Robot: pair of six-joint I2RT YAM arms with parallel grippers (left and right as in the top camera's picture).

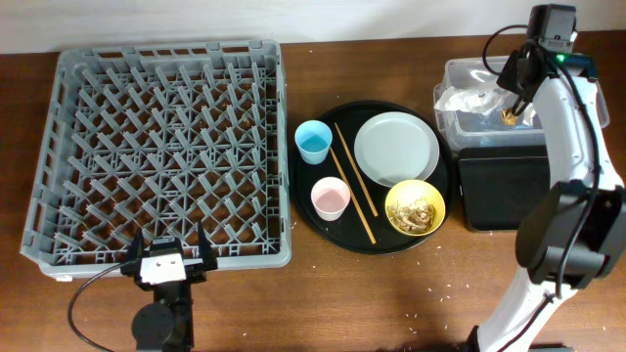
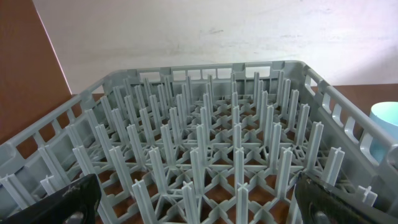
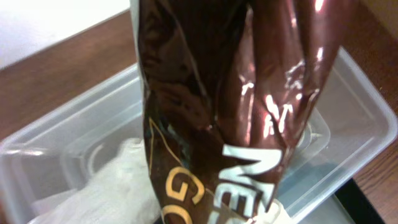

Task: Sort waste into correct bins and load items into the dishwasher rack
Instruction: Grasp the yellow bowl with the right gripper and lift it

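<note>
My right gripper (image 1: 514,101) hangs over the clear tub (image 1: 458,74), shut on a shiny brown wrapper (image 3: 236,93) with white and gold lettering, which fills the right wrist view and hides the fingers. A crumpled white napkin (image 1: 469,98) lies in the tub (image 3: 354,124); it also shows in the right wrist view (image 3: 106,186). The shallow black bin (image 1: 504,186) sits just in front. My left gripper (image 1: 168,256) is open and empty at the front edge of the grey rack (image 1: 166,147), its fingers (image 2: 202,202) spread at the lower corners over the pegs (image 2: 236,124).
A round black tray (image 1: 313,210) holds a light-blue cup (image 1: 313,142), a pink cup (image 1: 331,198), a pale grey plate (image 1: 396,149), a yellow bowl (image 1: 415,208) with tan leftovers, and two chopsticks (image 1: 354,183). The blue cup's rim (image 2: 387,118) shows in the left wrist view.
</note>
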